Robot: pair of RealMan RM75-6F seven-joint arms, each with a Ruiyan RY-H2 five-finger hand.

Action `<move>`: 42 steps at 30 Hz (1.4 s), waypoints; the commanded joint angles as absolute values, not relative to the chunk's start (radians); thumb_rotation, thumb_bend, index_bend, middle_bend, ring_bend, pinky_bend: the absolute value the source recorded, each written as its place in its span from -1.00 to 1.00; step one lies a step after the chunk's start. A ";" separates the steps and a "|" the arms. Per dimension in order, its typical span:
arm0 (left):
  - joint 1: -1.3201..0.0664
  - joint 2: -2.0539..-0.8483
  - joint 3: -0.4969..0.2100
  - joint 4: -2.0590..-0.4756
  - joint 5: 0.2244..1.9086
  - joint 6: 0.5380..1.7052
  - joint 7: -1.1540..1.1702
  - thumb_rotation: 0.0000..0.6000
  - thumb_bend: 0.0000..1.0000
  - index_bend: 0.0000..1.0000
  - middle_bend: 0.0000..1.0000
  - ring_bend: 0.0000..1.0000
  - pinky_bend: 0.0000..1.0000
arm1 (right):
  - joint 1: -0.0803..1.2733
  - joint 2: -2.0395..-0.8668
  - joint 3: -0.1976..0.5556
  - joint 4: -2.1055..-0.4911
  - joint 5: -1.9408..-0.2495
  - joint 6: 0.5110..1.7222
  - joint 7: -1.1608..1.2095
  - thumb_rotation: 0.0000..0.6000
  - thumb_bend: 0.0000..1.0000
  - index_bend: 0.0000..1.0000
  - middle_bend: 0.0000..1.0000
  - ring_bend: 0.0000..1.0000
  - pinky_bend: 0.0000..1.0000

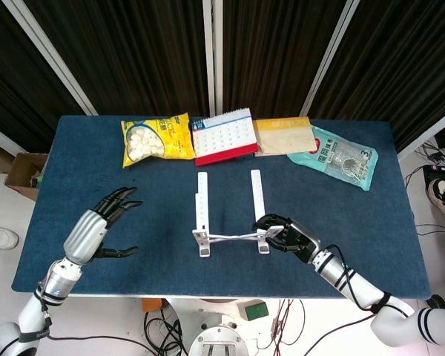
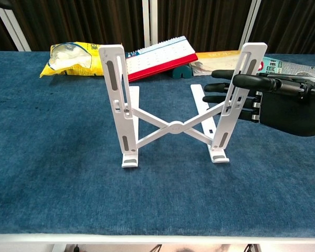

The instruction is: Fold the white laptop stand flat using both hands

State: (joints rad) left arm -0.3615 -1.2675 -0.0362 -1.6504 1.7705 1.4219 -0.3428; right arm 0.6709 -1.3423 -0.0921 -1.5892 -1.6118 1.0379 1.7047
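Nearest to us, at the front part of the blue table [image 1: 156, 252], we have our left hand [image 1: 96, 226] raised over the cloth with fingers spread wide and holding nothing, well apart from the stand; only the head view shows it.

Our right hand [image 2: 283, 102] reaches in from the right, its dark fingers [image 2: 226, 86] laid against the right upright of the white laptop stand [image 2: 173, 126]. One finger lies across the front of that upright and the others sit behind it, so we appear to be gripping it.

The stand sits near the middle of the table, open: two tall slotted uprights joined by crossed bars, with two flat base rails stretching away behind them.

Farther back, along the far edge of the table, lie four things in a row. At the left is a yellow snack bag [image 1: 156, 139]. Beside it stands a desk calendar [image 1: 222, 135] with a red base. Next comes a tan packet [image 1: 283, 135], and at the right a teal pouch [image 1: 341, 157]. Dark curtains hang behind the table.
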 commanded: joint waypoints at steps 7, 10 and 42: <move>-0.548 -1.385 -0.053 -1.593 1.794 1.279 -0.684 1.00 -1.00 -0.65 -0.89 -0.92 -0.69 | 0.626 -1.290 -0.110 -1.619 -1.643 1.093 1.494 1.00 -0.35 -0.31 -0.32 -0.69 -0.79; -0.581 -1.420 -0.052 -1.566 1.801 1.270 -0.745 1.00 -1.00 -0.66 -0.89 -0.92 -0.67 | 0.613 -1.297 -0.122 -1.610 -1.654 1.102 1.492 1.00 -0.35 -0.32 -0.33 -0.69 -0.79; -0.655 -1.622 0.095 -1.422 1.671 1.099 -1.109 1.00 -1.00 -0.67 -0.89 -0.92 -0.48 | 0.598 -1.308 -0.105 -1.578 -1.642 1.111 1.540 1.00 -0.35 -0.32 -0.32 -0.69 -0.79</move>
